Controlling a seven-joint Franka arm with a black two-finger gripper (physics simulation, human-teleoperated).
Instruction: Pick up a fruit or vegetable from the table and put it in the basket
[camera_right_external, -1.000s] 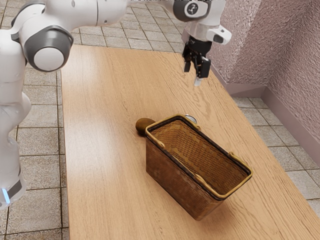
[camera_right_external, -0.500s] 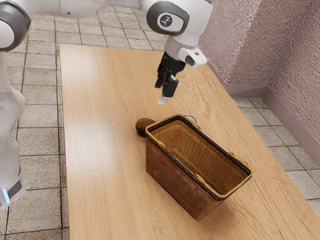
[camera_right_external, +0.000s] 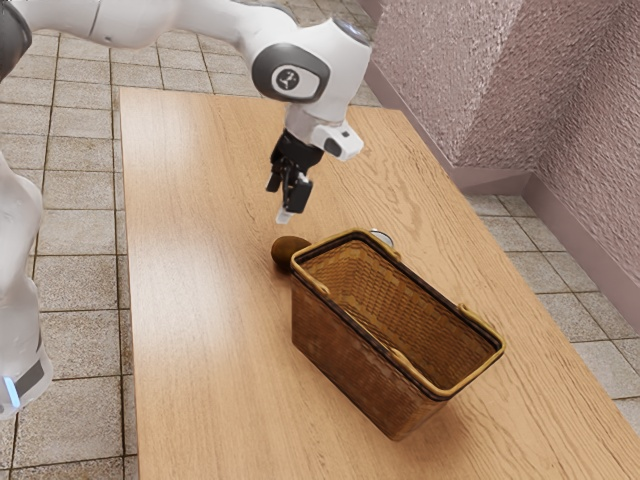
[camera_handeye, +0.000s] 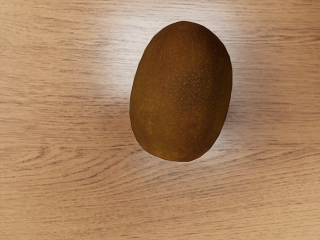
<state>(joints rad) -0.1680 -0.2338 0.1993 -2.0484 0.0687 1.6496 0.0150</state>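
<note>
The black gripper hangs open above the table, with nothing between its fingers. Just below it in the exterior view lies a brown oval fruit, like a kiwi, on the wood. In the wrist view the same kiwi appears large, with bare wood around it. The brown woven basket stands upright beside the fruit, its near corner overlapping the fruit's edge in the exterior view; whether they touch I cannot tell.
Behind the basket's far rim, a small silvery round object is partly hidden. The basket's raised rim and handles stand close to the fruit. A rough pinkish wall rises beyond the wooden table.
My hand has moved toward the exterior view's left and lower, from over the table's far side to over the kiwi. The fruit and basket have stayed where they were.
</note>
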